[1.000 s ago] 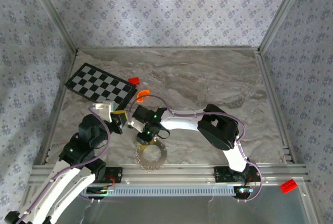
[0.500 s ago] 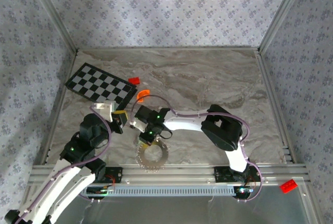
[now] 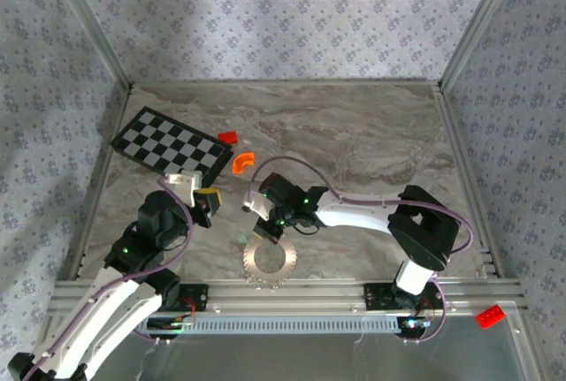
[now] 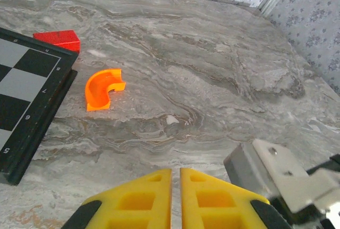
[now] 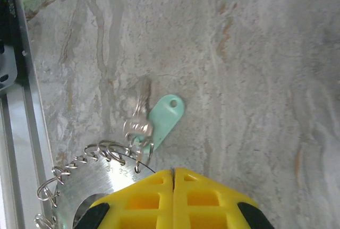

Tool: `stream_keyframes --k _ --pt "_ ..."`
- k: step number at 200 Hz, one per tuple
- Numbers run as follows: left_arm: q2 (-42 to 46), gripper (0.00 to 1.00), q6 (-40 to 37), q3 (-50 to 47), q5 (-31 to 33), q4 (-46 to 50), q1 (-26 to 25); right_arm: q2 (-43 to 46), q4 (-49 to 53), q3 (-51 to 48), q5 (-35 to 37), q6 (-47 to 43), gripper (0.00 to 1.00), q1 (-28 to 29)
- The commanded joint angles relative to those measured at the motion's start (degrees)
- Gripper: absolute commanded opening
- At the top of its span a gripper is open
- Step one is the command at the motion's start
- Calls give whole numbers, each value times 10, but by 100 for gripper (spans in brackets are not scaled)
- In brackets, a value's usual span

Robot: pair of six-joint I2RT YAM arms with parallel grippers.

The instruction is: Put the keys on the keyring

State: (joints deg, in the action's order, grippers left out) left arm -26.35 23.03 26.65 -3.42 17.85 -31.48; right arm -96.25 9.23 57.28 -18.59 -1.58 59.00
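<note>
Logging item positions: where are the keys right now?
Right wrist view: the keys lie on the table just ahead of the right gripper, at the fringed rim of the keyring.

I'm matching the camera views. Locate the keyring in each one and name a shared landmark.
Top external: the keyring lies low centre, just ahead of the front rail.
Right wrist: the keyring sits bottom left, partly under the yellow fingers.
Shared landmark: the pale green key beside the ring's rim.
</note>
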Motion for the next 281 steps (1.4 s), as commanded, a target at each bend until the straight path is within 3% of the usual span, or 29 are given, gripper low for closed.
stream_keyframes --k 1,88,145,176,225,254,281 --pt "-6 12 -2 22 -17 -17 5 13 -10 -11 -13 -14 0 -12" --pt "-17 12 -1 6 -13 -38 5 -1 73 -15 9 -19 0 -39" --pt "5 12 -3 4 -10 -23 5 -5 100 28 16 -45 33 -30" --pt "26 13 -3 6 -2 -6 5 -25 107 66 -3 -65 44 -17" --pt "29 13 -5 9 -1 -4 5 -103 166 154 -7 -61 42 -13" --pt "29 13 -11 6 3 -4 6 -124 188 170 -11 -53 36 -12" --pt "30 13 -11 6 3 -6 6 -143 200 188 -22 -51 36 -6"
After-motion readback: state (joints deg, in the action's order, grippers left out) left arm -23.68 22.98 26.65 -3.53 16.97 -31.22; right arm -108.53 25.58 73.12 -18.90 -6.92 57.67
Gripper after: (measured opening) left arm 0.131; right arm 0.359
